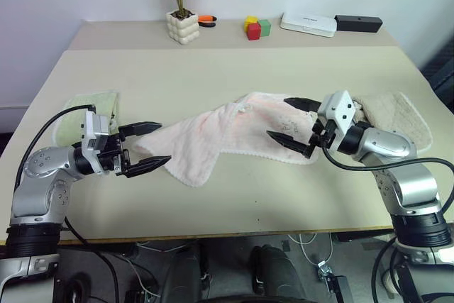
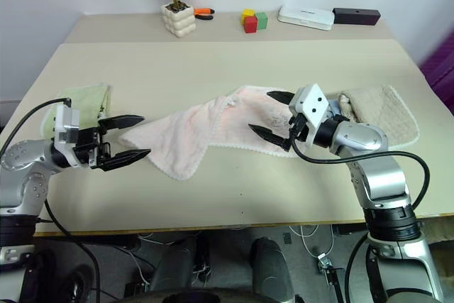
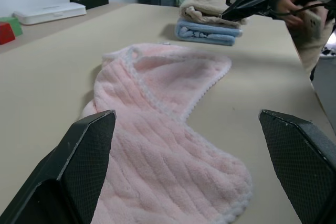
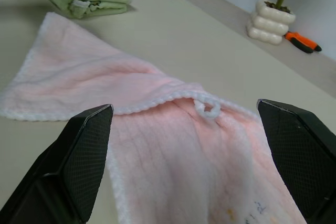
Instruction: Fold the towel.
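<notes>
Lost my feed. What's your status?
Both hands, left and right, open, empty. Pink towel crumpled between them, unfolded. Nothing blocking.

There are four soft cloth towels, one pale pink (image 1: 213, 143), one light green (image 1: 81, 115), one tan (image 1: 394, 115) and one light blue (image 3: 207, 31), one white plant pot (image 1: 183, 26), and three small blocks

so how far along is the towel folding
Barely started, by the look of it. Done: nothing neat yet; the pink towel lies rumpled and partly doubled over on the table. In hand: the left end effector and right end effector are open, one at each end, gripping nothing. Left: grasping, folding, flattening.
</notes>
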Tool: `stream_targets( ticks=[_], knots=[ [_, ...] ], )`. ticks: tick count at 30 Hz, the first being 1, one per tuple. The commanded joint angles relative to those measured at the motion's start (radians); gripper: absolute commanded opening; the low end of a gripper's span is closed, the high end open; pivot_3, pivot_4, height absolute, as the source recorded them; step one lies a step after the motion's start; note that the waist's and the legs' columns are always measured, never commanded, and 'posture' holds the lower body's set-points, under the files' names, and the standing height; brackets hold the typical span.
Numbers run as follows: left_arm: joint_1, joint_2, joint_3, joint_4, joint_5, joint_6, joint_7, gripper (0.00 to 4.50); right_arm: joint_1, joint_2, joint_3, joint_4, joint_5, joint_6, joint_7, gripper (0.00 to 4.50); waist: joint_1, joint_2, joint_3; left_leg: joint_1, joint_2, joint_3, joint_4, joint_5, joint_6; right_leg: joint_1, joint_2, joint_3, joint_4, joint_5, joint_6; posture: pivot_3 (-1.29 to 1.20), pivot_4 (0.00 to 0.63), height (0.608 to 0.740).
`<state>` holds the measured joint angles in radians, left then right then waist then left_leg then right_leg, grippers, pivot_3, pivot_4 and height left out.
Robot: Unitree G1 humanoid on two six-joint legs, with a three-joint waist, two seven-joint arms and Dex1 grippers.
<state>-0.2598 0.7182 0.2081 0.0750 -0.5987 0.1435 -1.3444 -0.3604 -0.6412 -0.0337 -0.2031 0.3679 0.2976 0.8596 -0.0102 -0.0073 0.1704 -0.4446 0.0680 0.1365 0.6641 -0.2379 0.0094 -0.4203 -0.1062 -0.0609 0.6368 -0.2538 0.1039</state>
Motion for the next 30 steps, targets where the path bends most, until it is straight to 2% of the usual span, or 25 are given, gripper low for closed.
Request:
stream_targets(
  ticks=[1, 7, 10, 15, 18, 21, 25, 30],
  knots=[
    [-0.012, 0.028, -0.035, -0.024, 0.016, 0.002, -0.051, 4.50, 0.009, 0.010, -0.025, -0.055, 0.008, -0.011, -0.024, 4.48, -0.001, 0.000, 0.000, 0.000, 0.000, 0.000, 0.000, 0.000, 0.000, 0.000, 0.000, 0.000, 0.000, 0.000, 0.000, 0.00, 0.150, 0.735],
    [-0.048, 0.053, -0.105, -0.027, 0.078, -0.075, -0.135, 4.50, 0.023, 0.025, -0.028, -0.070, 0.001, -0.018, -0.065, 4.48, -0.001, 0.000, 0.000, 0.000, 0.000, 0.000, 0.000, 0.000, 0.000, -0.001, 0.000, 0.000, 0.000, 0.000, 0.000, 0.00, 0.150, 0.735],
    [-0.083, 0.054, -0.162, 0.031, 0.172, -0.203, -0.176, 4.50, 0.039, 0.037, -0.023, -0.089, -0.005, -0.019, -0.086, 4.48, 0.001, 0.000, 0.000, 0.000, 0.000, 0.000, 0.000, 0.000, 0.000, 0.000, 0.000, 0.000, 0.000, 0.000, 0.000, 0.00, 0.150, 0.735],
    [-0.094, 0.018, -0.227, 0.052, 0.243, -0.316, -0.178, 4.50, 0.043, 0.049, -0.033, -0.090, -0.009, -0.037, -0.110, 4.48, -0.002, 0.000, 0.000, 0.000, 0.000, 0.000, 0.000, 0.000, 0.000, 0.000, 0.000, 0.000, 0.000, 0.000, 0.000, 0.00, 0.150, 0.735],
    [-0.081, 0.023, -0.223, 0.109, 0.255, -0.406, -0.201, 4.50, 0.025, 0.083, 0.007, -0.107, -0.030, -0.031, -0.149, 4.48, -0.004, 0.000, 0.000, 0.000, 0.000, 0.000, 0.000, 0.000, 0.000, -0.001, 0.000, 0.000, 0.000, 0.000, 0.000, 0.00, 0.150, 0.735],
    [-0.065, -0.008, -0.267, 0.087, 0.299, -0.429, -0.161, 4.50, 0.023, 0.105, 0.016, -0.094, -0.027, -0.048, -0.145, 4.48, -0.004, 0.000, 0.000, 0.000, 0.000, 0.000, 0.000, 0.000, 0.000, -0.001, 0.000, 0.000, 0.000, 0.000, 0.000, 0.00, 0.150, 0.735],
    [-0.061, 0.007, -0.270, 0.108, 0.307, -0.455, -0.166, 4.50, 0.010, 0.136, 0.042, -0.120, -0.036, -0.033, -0.168, 4.48, -0.001, 0.000, 0.000, -0.001, 0.000, 0.000, 0.000, 0.000, 0.000, -0.001, 0.000, 0.000, 0.000, 0.000, 0.000, 0.00, 0.150, 0.735],
    [-0.073, -0.015, -0.313, 0.130, 0.390, -0.458, -0.095, 4.50, 0.013, 0.146, 0.037, -0.101, -0.031, -0.053, -0.160, 4.48, -0.001, 0.000, 0.000, -0.001, 0.000, 0.000, 0.000, 0.000, 0.000, 0.000, 0.000, 0.000, 0.000, 0.000, 0.000, 0.00, 0.150, 0.735]
  ],
)
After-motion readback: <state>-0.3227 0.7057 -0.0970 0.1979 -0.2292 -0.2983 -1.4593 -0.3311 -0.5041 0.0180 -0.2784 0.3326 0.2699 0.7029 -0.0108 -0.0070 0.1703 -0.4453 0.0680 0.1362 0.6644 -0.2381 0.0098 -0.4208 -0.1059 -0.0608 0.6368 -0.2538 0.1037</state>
